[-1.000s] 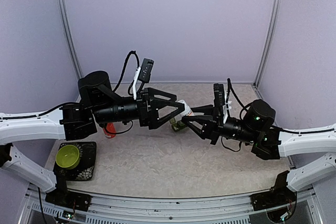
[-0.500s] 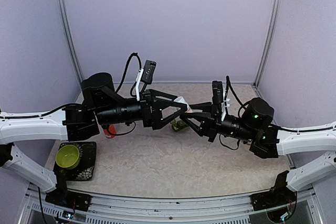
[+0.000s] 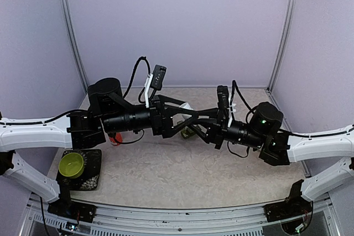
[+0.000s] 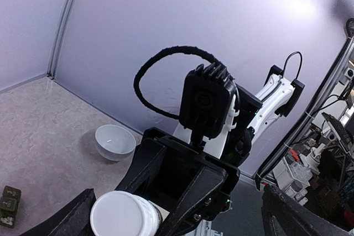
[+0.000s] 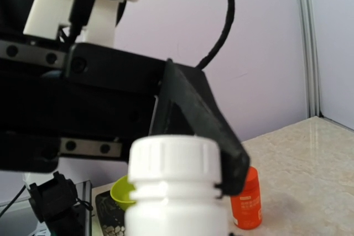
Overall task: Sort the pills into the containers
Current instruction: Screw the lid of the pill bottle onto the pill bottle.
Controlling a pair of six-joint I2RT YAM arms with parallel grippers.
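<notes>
Right claw point(image 3: 198, 122) grasping white bottle point(image 5: 174, 186), left claw point(image 4: 177, 222) released, orange bottle point(image 5: 246, 200) label blurred

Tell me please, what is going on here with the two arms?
The right gripper holds a small white bottle in the air. The left gripper, jaws wide open, stands around its cap, not yet closed on it. The green pill box lies on the table below.
</notes>
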